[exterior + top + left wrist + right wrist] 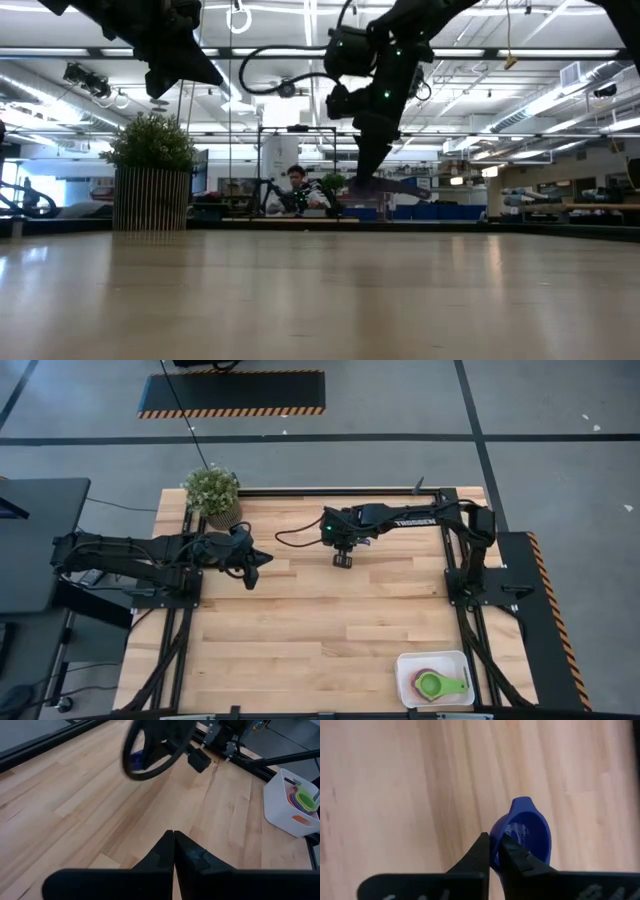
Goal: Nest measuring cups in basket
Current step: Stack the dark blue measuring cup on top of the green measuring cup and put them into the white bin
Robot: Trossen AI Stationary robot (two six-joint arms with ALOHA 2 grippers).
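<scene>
Dark blue cup [525, 832] pinched in right pincer [495, 851], lifted above table [395, 795]

This looks like a robotics lab in a large industrial hall. Around the wooden table [320, 620] lies grey concrete floor with dark tape lines and a hazard-striped mat [232, 393]. Beyond the table are open ceiling trusses, strip lights and, apparently, a seated person [297, 190] among equipment.
</scene>
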